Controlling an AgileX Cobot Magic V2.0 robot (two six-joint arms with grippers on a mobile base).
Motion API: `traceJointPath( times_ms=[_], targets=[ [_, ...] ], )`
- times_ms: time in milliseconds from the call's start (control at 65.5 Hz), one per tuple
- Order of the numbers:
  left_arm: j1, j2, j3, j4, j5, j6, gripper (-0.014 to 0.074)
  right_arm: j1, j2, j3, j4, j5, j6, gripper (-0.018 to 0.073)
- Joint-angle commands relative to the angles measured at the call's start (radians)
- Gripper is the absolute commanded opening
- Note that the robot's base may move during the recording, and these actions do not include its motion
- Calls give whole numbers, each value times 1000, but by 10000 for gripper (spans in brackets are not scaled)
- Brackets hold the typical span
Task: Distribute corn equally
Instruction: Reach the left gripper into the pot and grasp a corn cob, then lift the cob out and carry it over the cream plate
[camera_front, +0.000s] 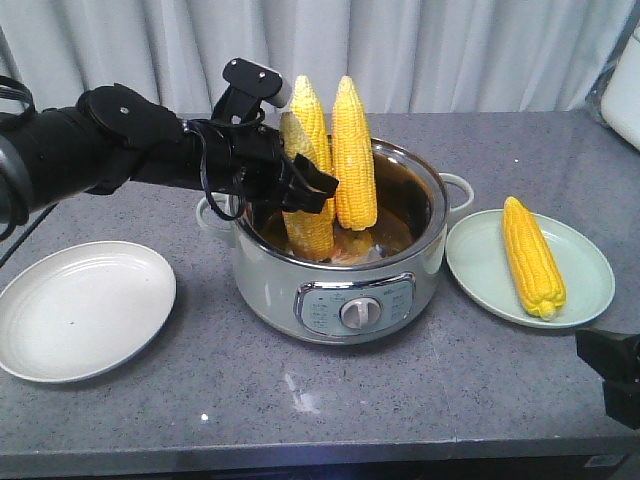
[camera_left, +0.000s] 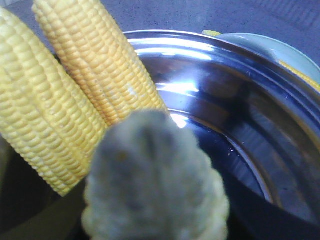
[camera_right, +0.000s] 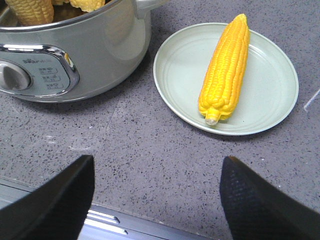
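A grey speckled stone bench (camera_front: 200, 420) carries a round pale grey electric cooking pot (camera_front: 270, 285) with a shiny steel lining and a dial on its front. Three husked cobs stand tip-up inside the pot, towards its left side.

The black left hand (camera_front: 312, 186) reaches in over the pot's left rim and is clamped around the nearest one, a dull yellow corn cob (camera_front: 310, 230) that stands slightly tilted in shadow. In the left wrist view its tip fills the foreground as a grey blur. Just behind it stands a rear bright yellow corn cob (camera_front: 312, 115). Beside that, nearer the pot's middle, is an upright bright yellow corn cob (camera_front: 355, 160). Their lower ends rest inside the pot.

To the right of the pot, close to its side handle, sits a pale green round plate (camera_right: 270, 95). A single bright yellow corn cob (camera_right: 225, 70) lies along the plate's middle, stalk end towards the bench's near edge.

To the left of the pot sits a white round plate (camera_front: 80, 310).

The black right hand (camera_right: 159, 200) hovers low over the near edge of the bench in front of the green plate. Its fingers (camera_right: 62, 205) are spread wide and hold nothing.
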Motion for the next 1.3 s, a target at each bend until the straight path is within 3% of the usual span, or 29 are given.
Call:
traceJointPath(
  times_ms=[0, 427, 565, 672, 840, 1038, 1114, 1282],
  targets=[
    [-2, -63, -34, -41, -6, 3, 206, 0, -4, -27, -3, -58, 2, 496],
    [-2, -230, -34, -17, 10, 3, 220, 0, -4, -27, -3, -58, 2, 496],
    [-2, -317, -34, 71, 41, -10, 223, 0, -4, -27, -3, -58, 2, 496],
    [-2, -383, -34, 157, 52, -85, 224, 0, -4, -27, -3, -58, 2, 496],
    [-2, -480, -34, 381, 85, -278, 231, 0, -4, -27, -3, -58, 2, 496],
    [-2, -522, -34, 776, 168, -621, 237, 0, -4, -27, -3, -58, 2, 496],
    [-2, -517, -34, 967, 240, -775, 237, 0, -4, -27, -3, -58, 2, 496],
    [-2, -490, -34, 1250, 402, -989, 242, 0, -4, -27, -3, -58, 2, 496]
  ],
)
